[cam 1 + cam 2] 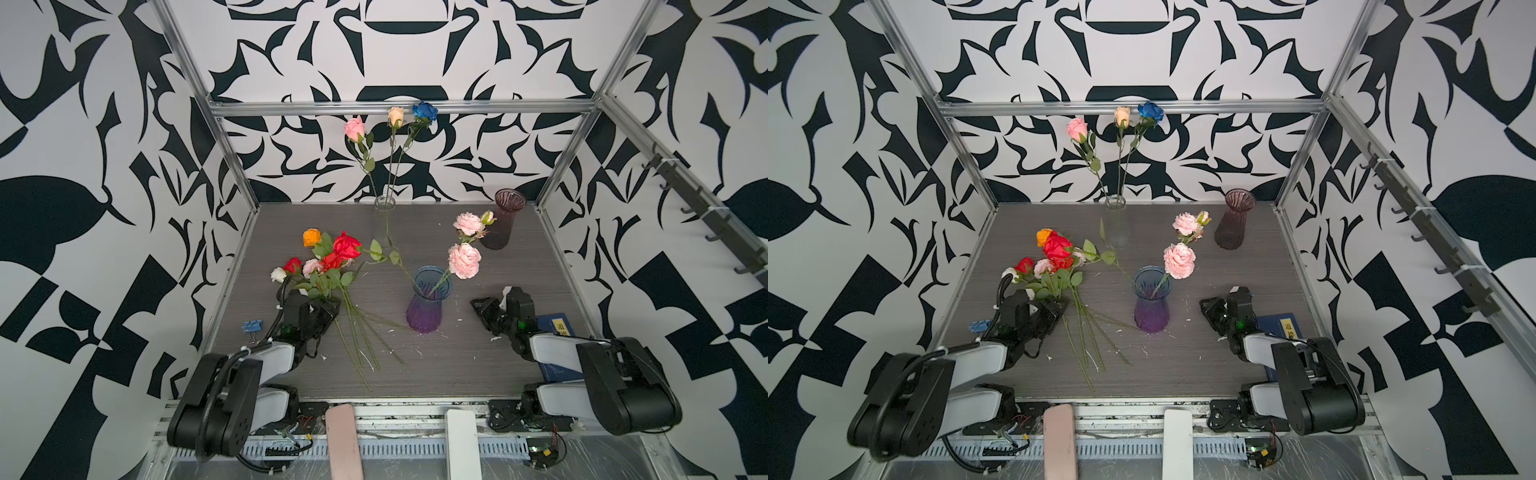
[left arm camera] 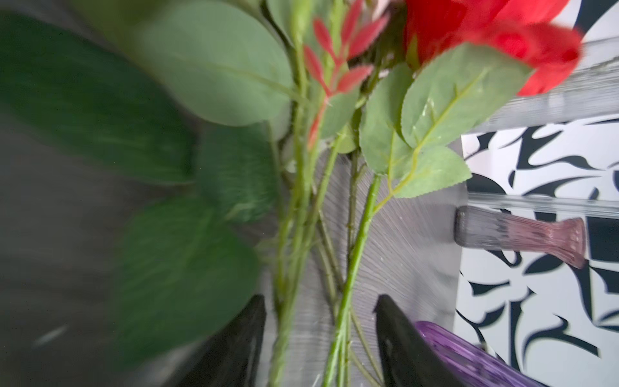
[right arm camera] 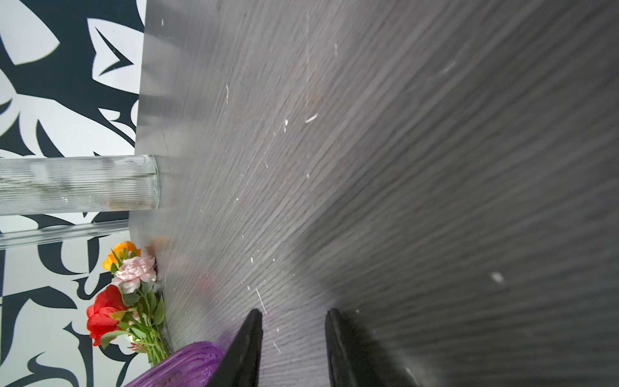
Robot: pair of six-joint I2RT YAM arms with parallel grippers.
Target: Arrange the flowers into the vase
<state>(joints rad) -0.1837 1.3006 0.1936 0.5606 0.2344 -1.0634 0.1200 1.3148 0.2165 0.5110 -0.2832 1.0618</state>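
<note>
Top views: high above the front edge, far, facing down and toward the back wall; both show nearly the same whole desk [image 1: 457, 365].
Left wrist: very near, looking past the left hand [image 2: 320, 298] along the stems [image 2: 357, 254].
Right wrist: low, looking past the right hand [image 3: 294, 311] over bare desk.
Shared: both wrist views catch the purple vase [image 2: 469, 362].

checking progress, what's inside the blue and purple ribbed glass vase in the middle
Two flowers stand in the blue and purple ribbed glass vase: a frilly pink carnation and a red rose leaning left. Their lower ends are hidden by the tinted glass.
</note>
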